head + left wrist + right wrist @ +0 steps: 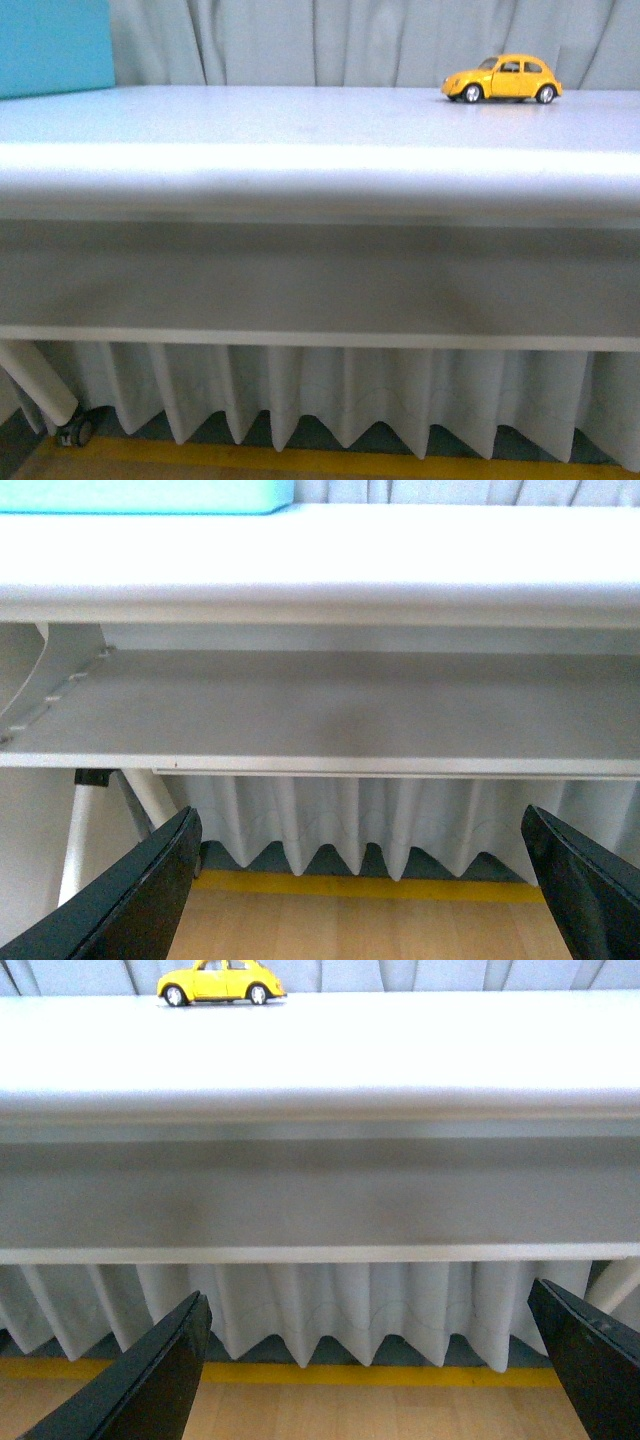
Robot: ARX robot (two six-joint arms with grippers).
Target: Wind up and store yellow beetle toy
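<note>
Glossy, rounded yellow beetle toy [503, 79] is sitting on the smooth tabletop; left gripper [358, 880] and right gripper [368, 1360] are gaping, empty.

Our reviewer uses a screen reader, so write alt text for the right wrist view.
A yellow beetle toy stands on its wheels on a white table, side-on. In the foreground, the right hand's two black fingers are spread wide apart, holding nothing, with a pleated grey curtain below the table.
</note>
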